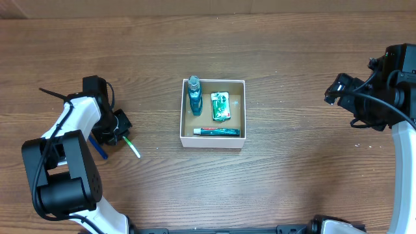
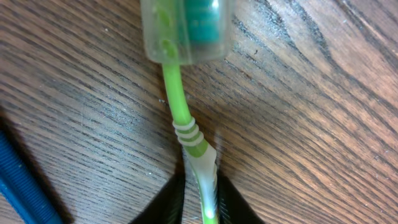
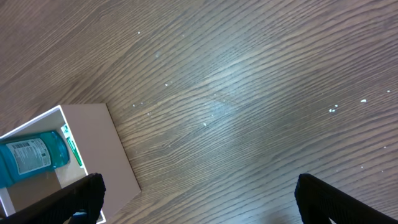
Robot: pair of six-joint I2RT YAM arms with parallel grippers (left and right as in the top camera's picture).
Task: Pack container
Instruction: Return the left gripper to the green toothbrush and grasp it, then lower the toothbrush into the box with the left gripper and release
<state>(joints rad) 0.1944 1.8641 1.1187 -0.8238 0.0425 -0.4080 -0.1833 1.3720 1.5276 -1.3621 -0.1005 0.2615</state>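
Observation:
The container (image 1: 184, 110) is a small square white-walled box with a tan floor at the table's middle. It holds a blue bottle (image 1: 194, 96), a green packet (image 1: 221, 106) and a toothpaste tube (image 1: 217, 132). A green toothbrush (image 1: 132, 146) with a clear head cap (image 2: 186, 28) lies on the table to its left. My left gripper (image 2: 200, 202) is closing on the toothbrush's handle (image 2: 202, 168), low on the table. My right gripper (image 3: 198, 196) is open and empty, above bare wood right of the container (image 3: 118, 149).
A blue pen-like stick (image 1: 97, 147) lies just left of the toothbrush and shows at the left edge of the left wrist view (image 2: 18, 180). A black cable tie (image 1: 52, 95) sticks out from my left arm.

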